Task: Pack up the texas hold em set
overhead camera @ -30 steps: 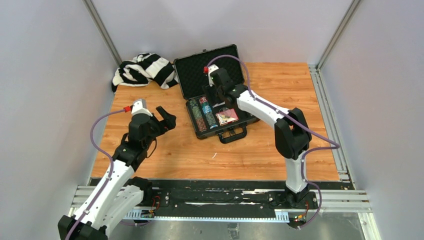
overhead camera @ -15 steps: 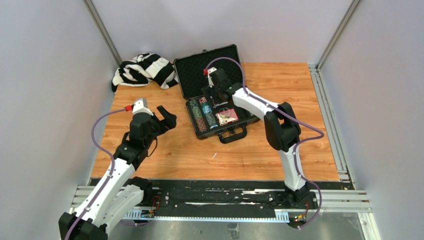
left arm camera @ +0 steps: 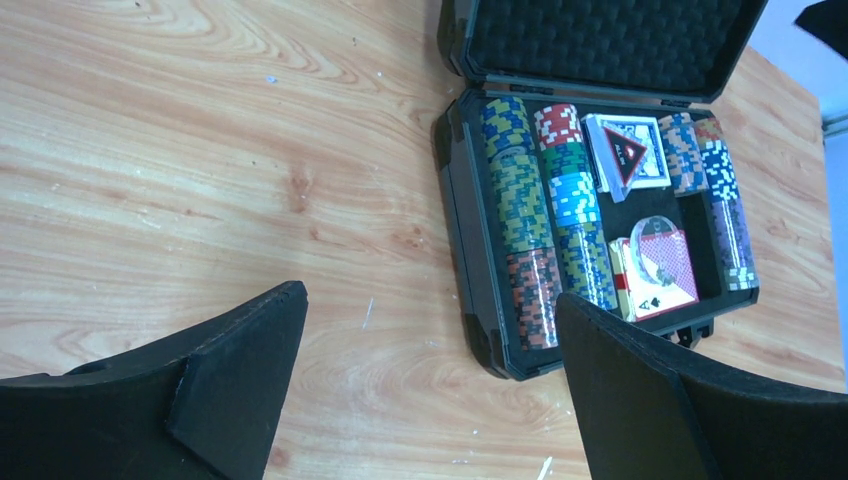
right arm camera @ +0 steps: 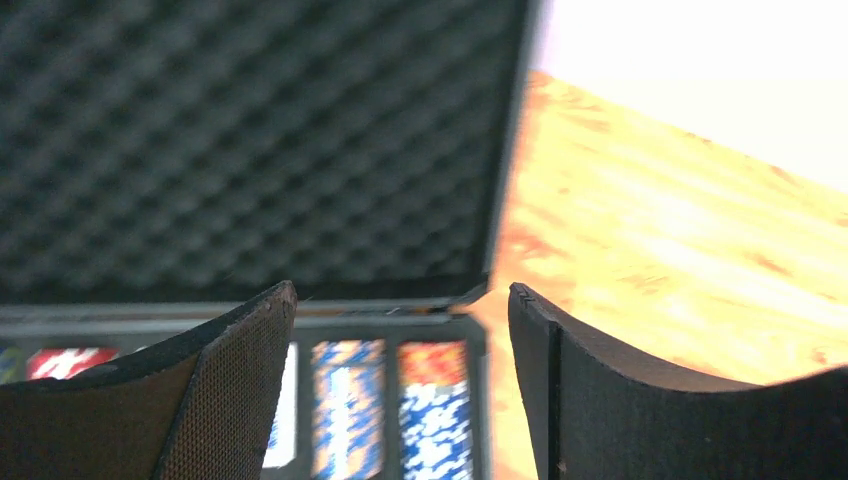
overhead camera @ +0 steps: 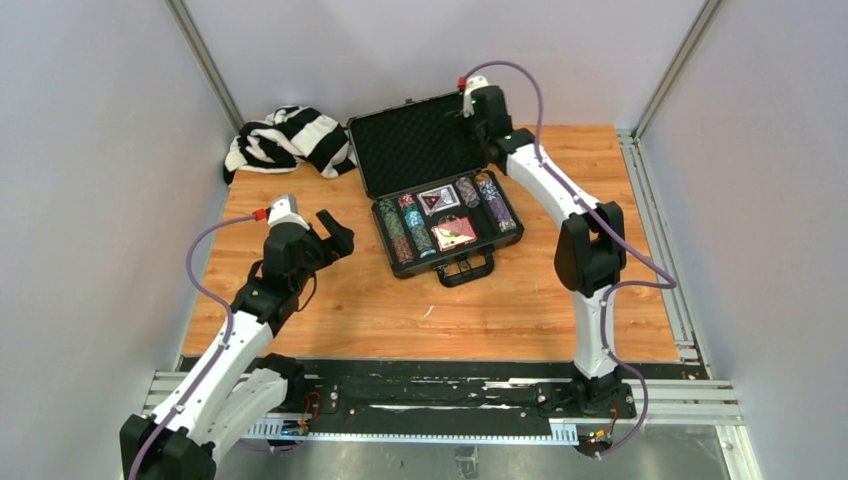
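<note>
Since the chips (left arm camera: pixel 520 220) lie in their rows and both decks (left arm camera: pixel 627 150) sit in their slots, filling the case (left arm camera: pixel 462 250) looks done; I see nothing of the set outside it. A clear disc (left arm camera: pixel 655 238) rests on the nearer deck. What is left, by my judgement, is to swing the lid (overhead camera: pixel 412 148) down and fasten it. It stands open, foam facing the tray (left arm camera: pixel 705 265).

The right gripper (right arm camera: pixel 402 300) hangs at the lid's top right corner, jaws open and holding nothing. In its blurred view, the lid's right edge runs between the fingers, with the tray's far right corner and two chip rows below it. Foam lies ahead of the left finger and bare table (overhead camera: pixel 400 310) ahead of the right one. It looks placed to bring the lid over, though I cannot tell whether it touches the lid.

The left gripper (left arm camera: pixel 430 300) hovers over the table, jaws wide open and empty. The case lies ahead of it, towards its right finger and apart from both fingers.

A striped cloth (overhead camera: pixel 290 138) lies just beside the lid's left edge, behind the hinge, so I judge it out of the lid's path. The likelier hindrances are the disc, if it stands proud of the deck, and the right arm, which runs close along the case's right side. The handle (overhead camera: pixel 468 268) juts free from the front.
</note>
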Robot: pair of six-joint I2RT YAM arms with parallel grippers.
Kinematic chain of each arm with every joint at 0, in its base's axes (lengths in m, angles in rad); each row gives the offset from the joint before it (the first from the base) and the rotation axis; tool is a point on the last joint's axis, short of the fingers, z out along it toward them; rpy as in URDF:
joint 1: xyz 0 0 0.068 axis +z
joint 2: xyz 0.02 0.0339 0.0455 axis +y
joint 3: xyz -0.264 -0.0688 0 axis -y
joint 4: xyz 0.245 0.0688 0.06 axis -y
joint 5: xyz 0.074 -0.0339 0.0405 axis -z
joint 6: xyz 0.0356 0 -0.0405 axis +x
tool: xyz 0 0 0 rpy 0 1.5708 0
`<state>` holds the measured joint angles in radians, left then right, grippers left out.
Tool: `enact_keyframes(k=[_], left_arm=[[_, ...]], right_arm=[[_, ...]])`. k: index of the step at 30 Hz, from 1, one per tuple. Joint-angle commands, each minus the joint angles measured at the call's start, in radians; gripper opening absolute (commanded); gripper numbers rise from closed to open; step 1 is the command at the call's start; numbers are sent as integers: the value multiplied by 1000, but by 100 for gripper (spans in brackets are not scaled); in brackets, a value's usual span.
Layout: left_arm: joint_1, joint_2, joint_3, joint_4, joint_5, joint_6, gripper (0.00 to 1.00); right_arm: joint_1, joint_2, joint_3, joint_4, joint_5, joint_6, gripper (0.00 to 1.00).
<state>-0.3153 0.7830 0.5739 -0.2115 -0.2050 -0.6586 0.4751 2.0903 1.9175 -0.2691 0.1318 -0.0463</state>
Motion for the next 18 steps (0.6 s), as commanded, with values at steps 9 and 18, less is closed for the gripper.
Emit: enact_keyframes(k=[9, 18], left_arm=[[5, 19, -35, 67, -54, 43, 100], [5, 46, -36, 71, -57, 45, 100]], right_arm=[[-181, 277, 246, 132, -123, -53, 68], [-217, 316, 234, 202, -186, -46, 33]])
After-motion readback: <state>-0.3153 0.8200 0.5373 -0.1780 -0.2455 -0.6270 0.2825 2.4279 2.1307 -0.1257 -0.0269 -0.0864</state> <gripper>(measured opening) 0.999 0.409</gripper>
